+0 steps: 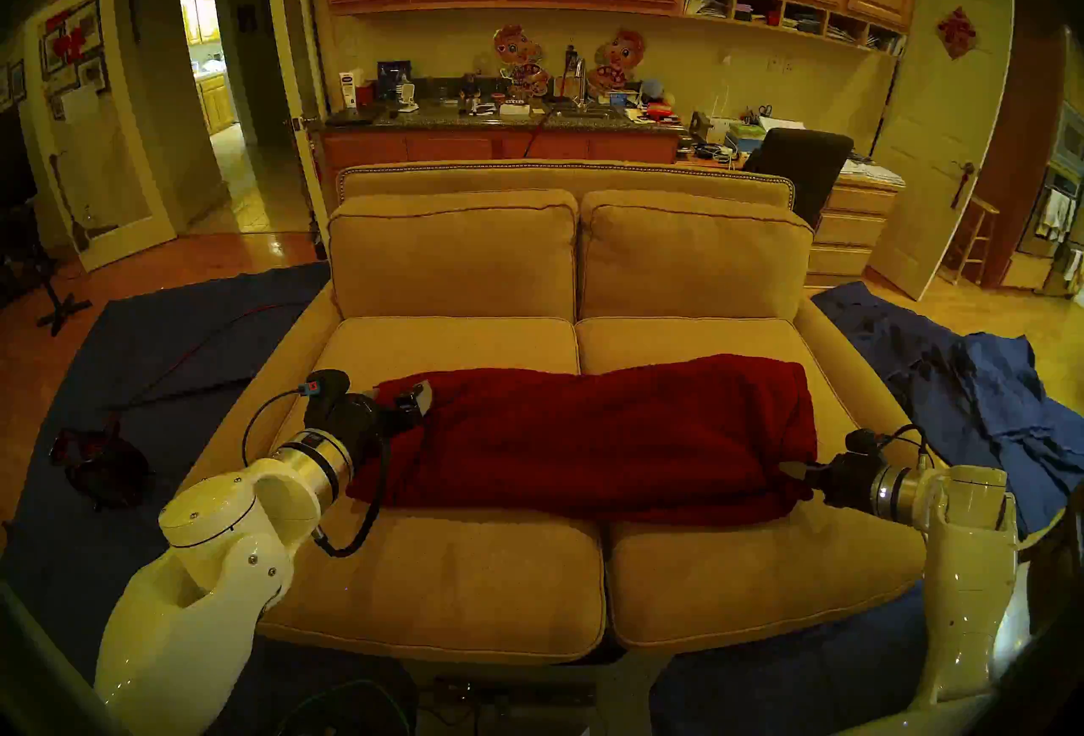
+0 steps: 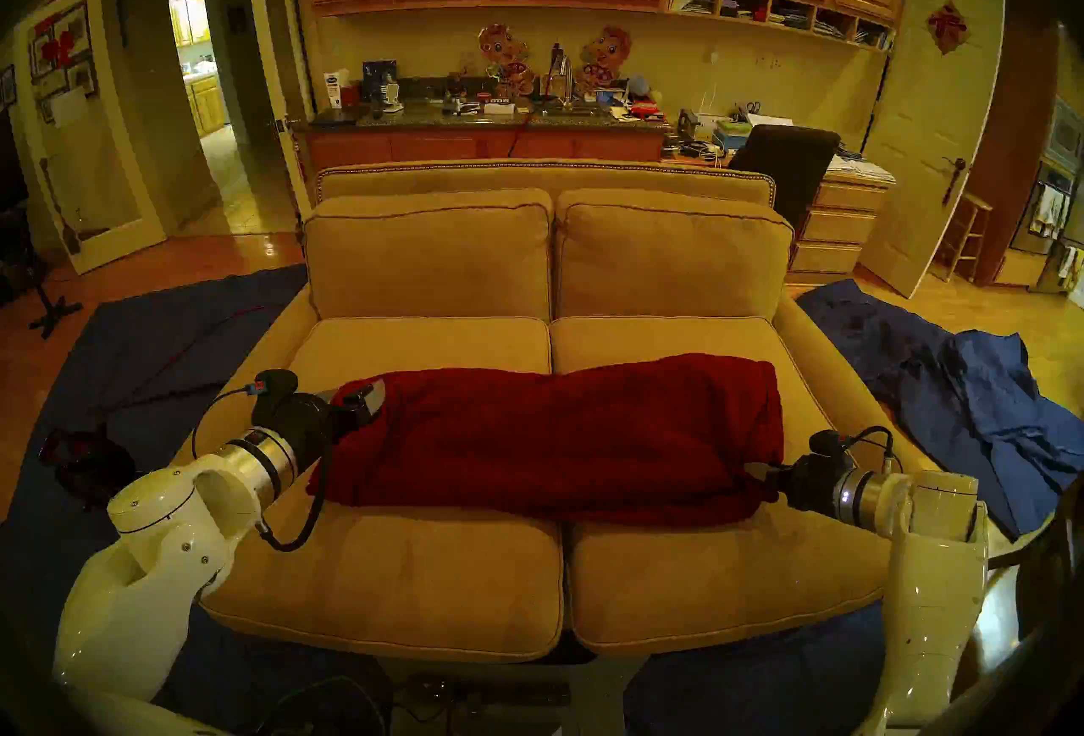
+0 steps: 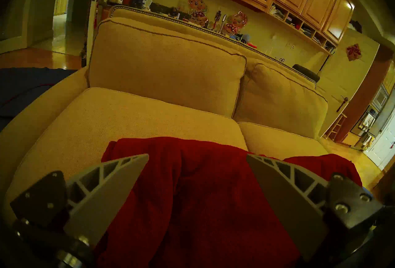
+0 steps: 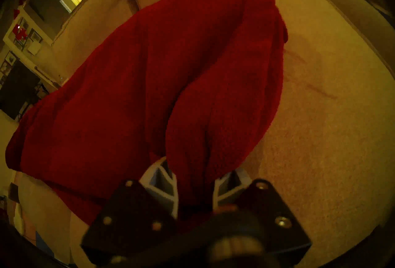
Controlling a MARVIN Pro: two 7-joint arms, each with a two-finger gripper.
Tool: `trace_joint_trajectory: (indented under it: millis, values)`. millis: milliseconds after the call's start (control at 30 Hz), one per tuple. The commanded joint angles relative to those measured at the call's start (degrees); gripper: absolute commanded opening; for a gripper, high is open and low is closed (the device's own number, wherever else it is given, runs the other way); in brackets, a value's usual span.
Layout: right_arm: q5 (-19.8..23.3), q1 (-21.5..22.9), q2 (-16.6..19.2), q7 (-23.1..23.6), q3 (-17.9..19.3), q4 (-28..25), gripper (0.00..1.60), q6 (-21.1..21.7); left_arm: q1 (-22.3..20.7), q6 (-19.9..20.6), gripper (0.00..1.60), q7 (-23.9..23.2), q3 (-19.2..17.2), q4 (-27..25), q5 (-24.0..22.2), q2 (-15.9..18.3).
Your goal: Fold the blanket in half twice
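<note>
Right gripper sits nearest, at the front right corner of the maroon blanket, with its 2 fingers closed in on a bunched ridge of the fabric. That pinched corner looks gathered into a thick fold between them. In the head view the same gripper meets the blanket's right end low over the right seat cushion.

Left gripper is wide open, both grey ribbed fingers spread apart above the blanket's left end, with nothing between them. In the head view it hovers just over the far left corner, while the left arm reaches in from the sofa's front left.

Blanket lies as 1 long band across both seat cushions of the tan sofa, roughly mid-depth, running left to right and crossing the seam between the cushions. It looks doubled over, thick and lumpy, with creases along its length. Left seat cushion shows bare in front of it.

Dark blue cloths lie rumpled on the floor on both sides of the sofa.
</note>
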Motion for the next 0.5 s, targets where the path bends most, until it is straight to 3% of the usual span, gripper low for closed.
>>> trace_joint_trajectory:
  millis: [0, 333, 467]
  values:
    - [0.4, 3.2, 0.6, -2.8, 3.5, -2.1, 0.0, -2.3, -0.2, 0.0, 1.6, -0.1, -0.1, -0.4, -0.1, 0.1]
    - [0.7, 3.9, 3.4, -3.2, 6.5, -0.2, 0.0, -3.4, -0.2, 0.1, 1.6, -0.2, -0.1, -0.4, 0.0, 0.1]
    - [0.3, 1.6, 4.0, -2.0, 5.8, -1.7, 0.0, -3.6, -0.1, 0.1, 1.6, -0.2, -0.1, -0.4, -0.1, 0.1]
